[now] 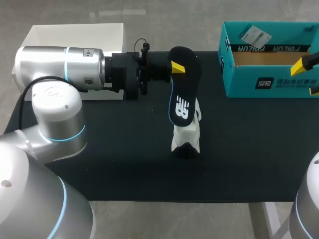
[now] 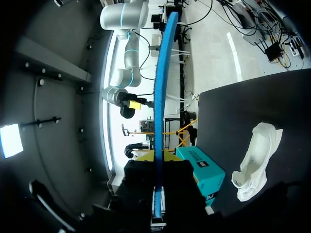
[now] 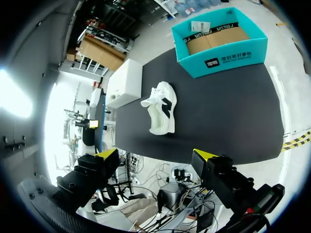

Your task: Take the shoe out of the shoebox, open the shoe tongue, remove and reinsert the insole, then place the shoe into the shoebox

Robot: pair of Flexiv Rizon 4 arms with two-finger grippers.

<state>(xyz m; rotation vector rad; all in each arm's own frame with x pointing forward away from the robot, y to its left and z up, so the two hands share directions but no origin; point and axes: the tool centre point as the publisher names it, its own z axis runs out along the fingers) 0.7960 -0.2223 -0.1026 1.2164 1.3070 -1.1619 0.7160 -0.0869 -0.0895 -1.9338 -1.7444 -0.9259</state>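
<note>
**Left arm.** The left gripper (image 2: 159,194) is clamped on one end of the insole (image 1: 182,87), with a finger on each face. In the left wrist view the insole runs edge-on between the fingers and shows a blue underside. In the head view its black top face with a white logo is turned to the camera. The insole is out of the shoe (image 1: 187,135) and held above the table.

**Right arm.** The right gripper (image 3: 155,155) has its fingers wide apart and grips nothing. In the head view it sits at the right end of the shoebox (image 1: 269,57).

**Task items.** The white shoe lies on the black table (image 1: 124,164) near the middle, well apart from the shoebox. The teal shoebox is open and stands at the far right.

**Other.** A white box (image 1: 75,36) stands at the far left corner, behind the left arm.
</note>
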